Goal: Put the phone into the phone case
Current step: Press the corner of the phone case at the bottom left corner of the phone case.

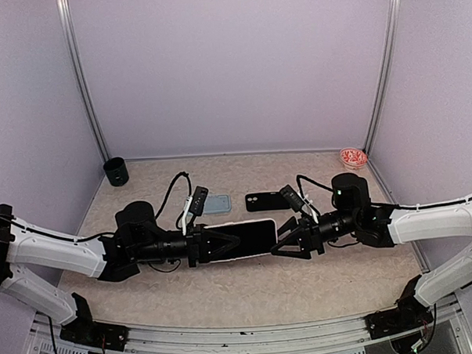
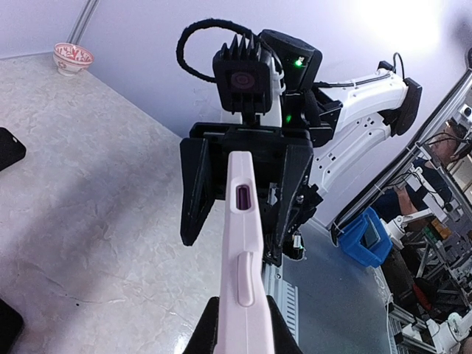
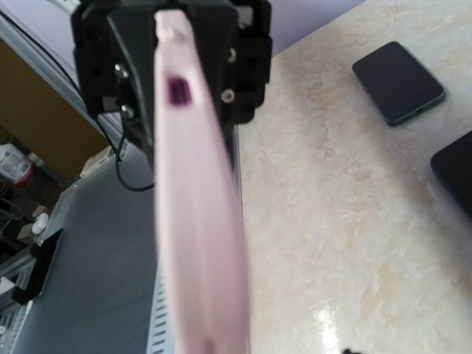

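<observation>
At the far-left back corner of the worktop (image 1: 249, 298) stands one black cup (image 1: 116, 172). Right of it, my left gripper (image 1: 223, 242) is clamped narrow on the left end of one pink phone case (image 1: 254, 237) and holds it up off the worktop. The case shows edge-on to both wrist cameras. From above its top face looks dark, and I cannot tell whether a phone sits inside. Behind it two flat things lie on the worktop, near each other but apart. One is a teal-edged phone (image 1: 216, 204); the other is a black slab (image 1: 266, 201), phone or case I cannot tell. My right gripper (image 1: 282, 240) meets the case's right end, fingers spread either side of it, not pinching. One red-patterned bowl (image 1: 353, 157) sits at the far-right back corner.
</observation>
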Robot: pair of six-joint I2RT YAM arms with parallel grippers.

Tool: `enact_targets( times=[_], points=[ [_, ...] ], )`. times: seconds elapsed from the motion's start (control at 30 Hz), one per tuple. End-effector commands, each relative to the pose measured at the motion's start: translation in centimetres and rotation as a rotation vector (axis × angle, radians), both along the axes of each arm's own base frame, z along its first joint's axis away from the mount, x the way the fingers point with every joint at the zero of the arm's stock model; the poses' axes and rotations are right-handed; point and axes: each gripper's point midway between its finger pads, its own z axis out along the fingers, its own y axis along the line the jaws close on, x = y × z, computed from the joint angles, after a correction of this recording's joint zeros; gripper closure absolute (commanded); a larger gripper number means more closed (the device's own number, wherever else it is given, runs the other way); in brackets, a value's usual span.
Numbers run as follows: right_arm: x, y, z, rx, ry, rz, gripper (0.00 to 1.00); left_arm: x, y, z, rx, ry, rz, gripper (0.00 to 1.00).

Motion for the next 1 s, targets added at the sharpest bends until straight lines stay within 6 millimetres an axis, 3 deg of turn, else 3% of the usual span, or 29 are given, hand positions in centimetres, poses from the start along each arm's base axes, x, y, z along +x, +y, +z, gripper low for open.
enact_targets(
  times=[0.0,0.27,0.47,0.77,0.97],
  points=[
    [-0.6,0.2,0.4,0.023,0.007,0.034,0.44,-0.2,0.4,3.9,-0.116,-0.09,0.011,1.0],
    [-0.6,0.4,0.4,0.034,0.024,0.043,0.72,-0.3,0.4,3.4,-0.109,-0.082,0.011,1.0],
    [-0.2,0.6,0.1,0.019,0.029,0.026,1.0,-0.3,0.3,3.0,-0.101,-0.076,0.015,1.0],
    [0.6,0.4,-0.8,-0.032,0.013,-0.032,1.0,0.0,0.3,2.4,-0.084,-0.071,0.03,1.0],
    [0.6,-0.2,-0.4,-0.061,-0.061,-0.049,0.65,0.0,0.2,2.1,-0.071,-0.066,0.028,1.0]
  ],
)
